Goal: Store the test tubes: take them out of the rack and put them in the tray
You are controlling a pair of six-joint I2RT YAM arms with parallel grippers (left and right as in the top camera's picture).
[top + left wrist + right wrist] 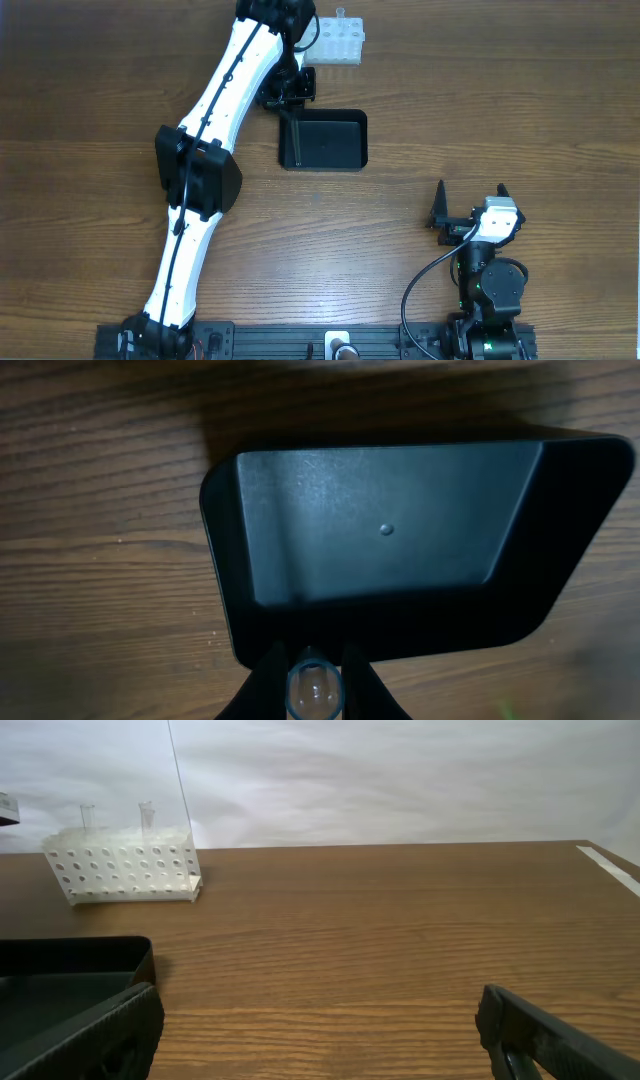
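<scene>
Visibly clear, a round-ended test tube [314, 691] hangs near the black tray [400, 490].

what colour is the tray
The tray is black, clearest in the left wrist view.

No readable text, label, number or sign is showing on the rack [340, 42], the tray [335, 140] or the table [520, 100].
</scene>
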